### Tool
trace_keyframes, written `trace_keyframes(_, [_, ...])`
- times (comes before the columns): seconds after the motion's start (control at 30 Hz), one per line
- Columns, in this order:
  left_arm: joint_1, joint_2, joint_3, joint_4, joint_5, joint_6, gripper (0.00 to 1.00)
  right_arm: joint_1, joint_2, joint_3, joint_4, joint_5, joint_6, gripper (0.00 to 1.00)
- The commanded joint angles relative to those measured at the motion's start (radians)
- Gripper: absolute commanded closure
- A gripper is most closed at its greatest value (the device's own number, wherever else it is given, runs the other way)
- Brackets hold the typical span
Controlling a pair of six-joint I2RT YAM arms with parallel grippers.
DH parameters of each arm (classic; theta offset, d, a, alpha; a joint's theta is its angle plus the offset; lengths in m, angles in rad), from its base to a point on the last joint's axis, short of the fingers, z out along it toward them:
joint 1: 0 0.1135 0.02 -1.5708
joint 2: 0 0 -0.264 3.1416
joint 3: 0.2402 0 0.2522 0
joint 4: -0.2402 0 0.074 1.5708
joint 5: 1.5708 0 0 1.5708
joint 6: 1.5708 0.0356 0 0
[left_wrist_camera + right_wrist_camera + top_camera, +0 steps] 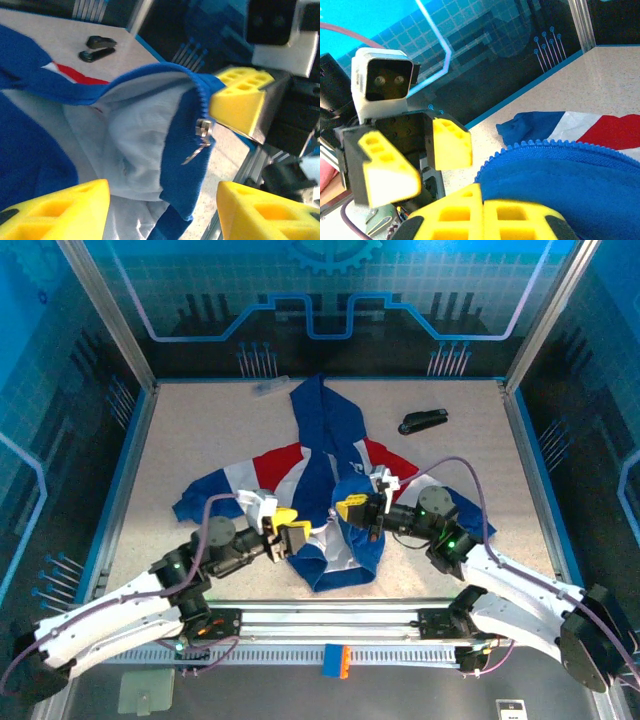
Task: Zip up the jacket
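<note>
The blue jacket (pixel 322 465) with red and white bands lies flat in the middle of the table, hood toward the far side, its lower front lifted between the two grippers. My right gripper (pixel 351 508) is shut on the jacket's blue front edge (pixel 570 185), just below the zipper teeth (pixel 545 145). The left wrist view shows the white lining (pixel 140 135) and the metal zipper slider (pixel 202 127), its pull tab hanging down. My left gripper (pixel 162 215) is open, with the blue hem strip beyond its yellow fingers (pixel 55 212).
A small black stapler-like object (pixel 423 421) lies on the table at the far right of the jacket. A metal rail (pixel 330 622) runs along the near edge between the arm bases. Blue walls with aluminium posts enclose the table.
</note>
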Motion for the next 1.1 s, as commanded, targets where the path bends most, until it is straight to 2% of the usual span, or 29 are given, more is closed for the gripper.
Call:
trace_keyframes(0.0, [0.008,-0.106,-0.022,-0.303,-0.153,-0.223,0.43,-0.022,-0.045,-0.008,-0.068,-0.006,-0.009,1.00])
trace_keyframes(0.07, [0.010,-0.167,-0.025,-0.453,-0.203,-0.370,0.44,-0.033,-0.056,-0.011,-0.124,-0.020,-0.007,1.00])
trace_keyframes(0.17, [0.012,-0.242,-0.064,-0.596,-0.195,-0.555,0.46,-0.038,-0.054,0.001,-0.251,-0.030,-0.022,1.00])
trace_keyframes(0.23, [0.012,-0.286,-0.120,-0.604,-0.159,-0.649,0.50,-0.037,-0.038,0.015,-0.355,-0.045,-0.050,1.00])
trace_keyframes(0.3, [0.012,-0.319,-0.182,-0.537,-0.117,-0.690,0.51,-0.036,-0.018,0.018,-0.425,-0.058,-0.073,1.00])
trace_keyframes(0.43, [0.012,-0.336,-0.255,-0.378,-0.068,-0.673,0.51,-0.036,0.012,0.003,-0.486,-0.073,-0.093,1.00])
trace_keyframes(0.57, [0.013,-0.330,-0.258,-0.333,-0.048,-0.603,0.49,-0.035,-0.001,-0.026,-0.457,-0.072,-0.073,1.00])
trace_keyframes(0.67, [0.022,-0.329,-0.270,-0.317,-0.021,-0.602,0.50,-0.035,-0.022,-0.045,-0.441,-0.058,-0.060,1.00])
trace_keyframes(0.8, [0.048,-0.302,-0.305,-0.248,0.045,-0.620,0.55,-0.035,-0.023,-0.052,-0.433,-0.052,-0.052,1.00])
trace_keyframes(0.97, [0.101,-0.227,-0.353,-0.094,0.165,-0.645,0.68,-0.033,-0.008,-0.051,-0.407,-0.056,-0.036,1.00])
trace_keyframes(1.07, [0.131,-0.170,-0.345,-0.040,0.234,-0.636,0.71,-0.032,0.007,-0.048,-0.391,-0.060,-0.028,1.00])
